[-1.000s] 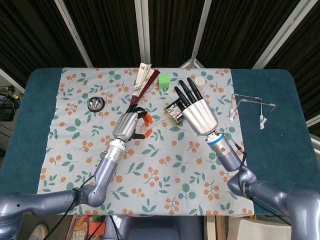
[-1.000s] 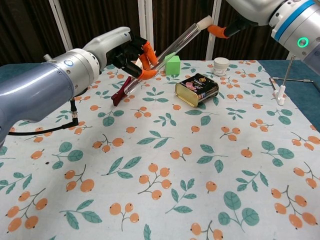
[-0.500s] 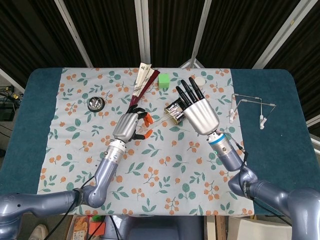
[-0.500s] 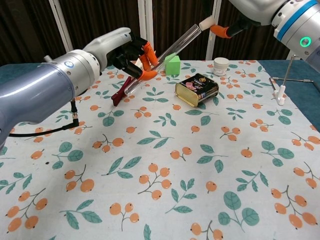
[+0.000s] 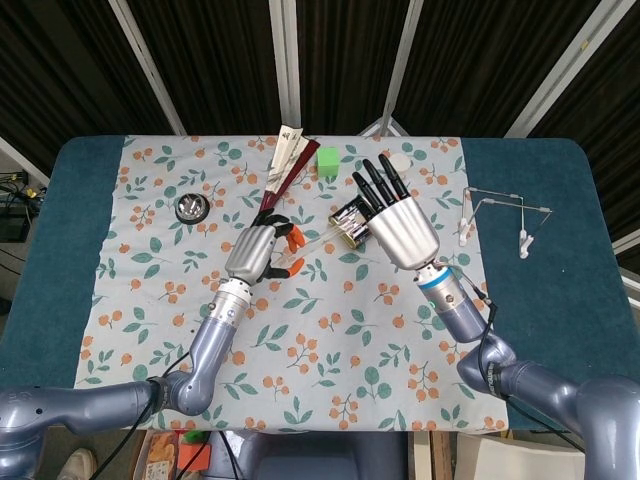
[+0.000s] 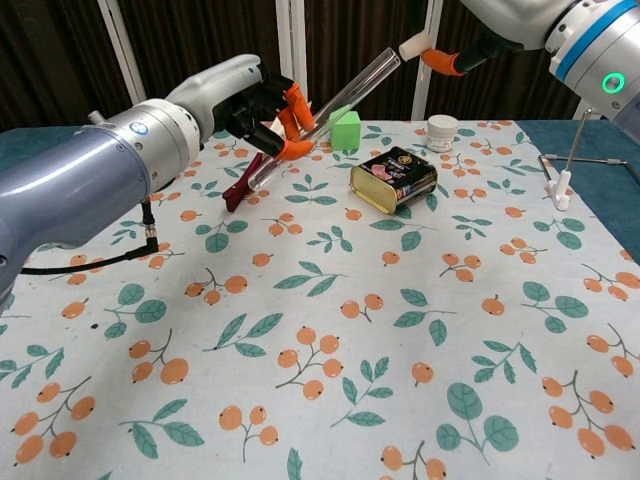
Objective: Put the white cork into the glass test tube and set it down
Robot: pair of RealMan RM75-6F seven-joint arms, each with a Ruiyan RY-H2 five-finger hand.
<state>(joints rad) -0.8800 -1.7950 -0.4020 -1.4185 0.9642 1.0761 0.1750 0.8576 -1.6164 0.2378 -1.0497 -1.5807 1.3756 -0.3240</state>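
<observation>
Looking back half a second, the white cork (image 6: 410,46) was touching the mouth of the glass test tube (image 6: 330,107); now a small gap is seen between them, with the cork just to the right of the tube's open end. The tube has stayed tilted in the air, its low end to the left and its open end up and to the right.

The tube is gripped near its lower part by the left hand (image 6: 262,108), with orange fingertips (image 6: 293,99) closed round it. The cork is pinched by the right hand (image 6: 470,48), with one orange fingertip showing in the chest view.

The cork and the gap are shown only in the chest view. In the head view the right hand (image 5: 400,225) is seen from its back, with dark fingers spread toward the far side, and the cork is hidden under it. The left hand (image 5: 258,250) and part of the tube (image 5: 318,244) are seen there too.

On the flowered cloth (image 6: 330,330) a dark tin (image 6: 393,179) lies near the middle, with a green block (image 6: 345,129) and a small white jar (image 6: 442,132) farther back. A metal bowl (image 5: 192,208) and a wire rack (image 5: 497,215) are seen best in the head view. The right arm is cut off at the top edge of the chest view.
</observation>
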